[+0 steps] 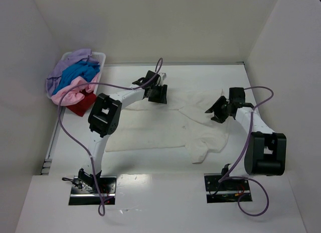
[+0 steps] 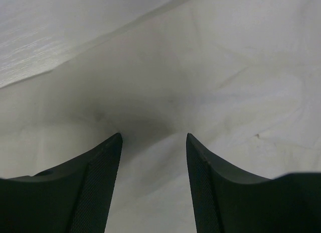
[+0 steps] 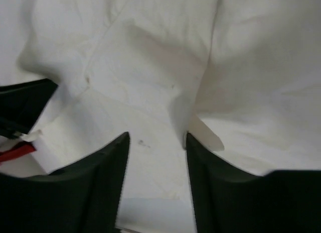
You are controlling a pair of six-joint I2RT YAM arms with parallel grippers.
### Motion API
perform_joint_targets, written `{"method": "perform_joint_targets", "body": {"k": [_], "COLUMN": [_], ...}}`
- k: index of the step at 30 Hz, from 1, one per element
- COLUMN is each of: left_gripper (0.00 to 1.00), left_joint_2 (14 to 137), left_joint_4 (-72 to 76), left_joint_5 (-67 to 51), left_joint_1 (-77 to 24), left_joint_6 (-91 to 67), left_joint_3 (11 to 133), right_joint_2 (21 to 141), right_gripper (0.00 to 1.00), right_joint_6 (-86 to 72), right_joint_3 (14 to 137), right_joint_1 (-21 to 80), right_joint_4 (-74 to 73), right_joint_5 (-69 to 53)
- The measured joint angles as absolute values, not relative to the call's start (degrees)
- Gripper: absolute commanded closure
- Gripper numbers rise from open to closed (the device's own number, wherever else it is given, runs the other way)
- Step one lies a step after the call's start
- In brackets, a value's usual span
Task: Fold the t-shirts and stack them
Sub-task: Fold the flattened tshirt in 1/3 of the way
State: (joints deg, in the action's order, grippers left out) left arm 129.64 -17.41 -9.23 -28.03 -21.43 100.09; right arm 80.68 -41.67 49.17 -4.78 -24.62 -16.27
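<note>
A cream-white t-shirt (image 1: 160, 127) lies spread and wrinkled across the middle of the table. My left gripper (image 1: 159, 96) hovers over its far edge. In the left wrist view that gripper (image 2: 153, 135) is open, with only cream cloth (image 2: 210, 82) below the gap. My right gripper (image 1: 217, 114) is over the shirt's right side. The right wrist view shows it (image 3: 157, 134) open too, just above the cloth (image 3: 150, 67), and a raised fold (image 3: 203, 135) sits against its right finger. Lilac (image 1: 70, 65), bright blue (image 1: 80, 75), pale pink (image 1: 75, 94) and red (image 1: 83, 105) t-shirts are heaped at the far left.
A white plastic basket (image 1: 102, 55) in the far left corner holds the coloured heap, and the red shirt spills over its near side. White walls close the table at the back and on both sides. A dark part with a red wire (image 3: 15, 151) shows at the right wrist view's left edge.
</note>
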Motion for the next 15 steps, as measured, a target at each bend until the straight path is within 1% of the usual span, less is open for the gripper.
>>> {"method": "perform_joint_targets", "body": {"k": [2, 5, 12, 15], "left_gripper": [0.38, 0.38, 0.38, 0.38], "left_joint_2": [129.67, 129.67, 129.69, 129.88], "left_joint_4": [-17.56, -17.63, -17.91, -18.15], "left_joint_5": [-8.75, -8.51, -8.03, -7.92], "left_joint_1": [-28.03, -28.03, -28.03, -28.03], "left_joint_6": [-21.43, -21.43, -21.41, -21.39], "left_joint_3": [100.12, 100.12, 100.27, 100.6], "right_joint_2": [80.71, 80.55, 77.78, 76.9], "right_gripper": [0.33, 0.26, 0.26, 0.26], "right_joint_6": [-40.86, -40.23, -39.55, -39.88], "right_joint_3": [49.15, 49.15, 48.88, 48.1], "right_joint_1": [-4.78, -4.78, -4.49, -2.44], "right_joint_4": [-25.36, -25.87, -26.39, -27.05], "right_joint_5": [-15.09, -13.96, -12.73, -12.27]}}
